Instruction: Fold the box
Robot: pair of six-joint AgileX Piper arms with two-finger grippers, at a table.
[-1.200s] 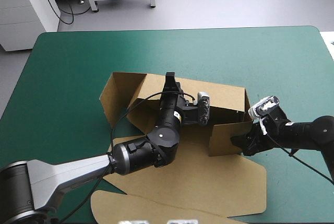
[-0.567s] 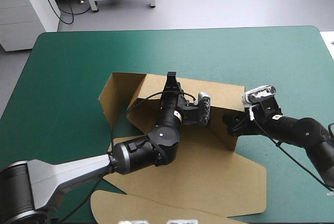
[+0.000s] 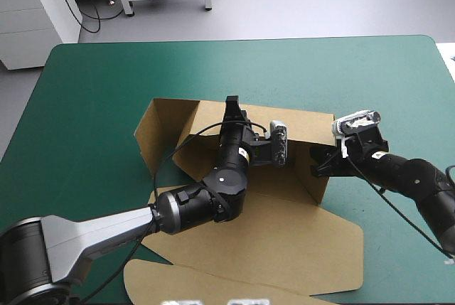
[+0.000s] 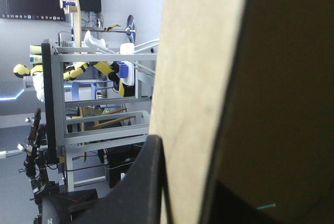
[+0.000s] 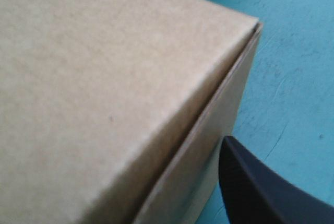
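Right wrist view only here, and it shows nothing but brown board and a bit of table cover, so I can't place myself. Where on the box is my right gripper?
Observer: The right gripper is at the top edge of the box's raised right side wall.
Operator: And the left gripper?
Observer: The left gripper is on the top edge of the far wall, the board between its fingers.
Operator: Is the lid up?
Observer: No, the lid lies flat on the cover, on the robot's side.
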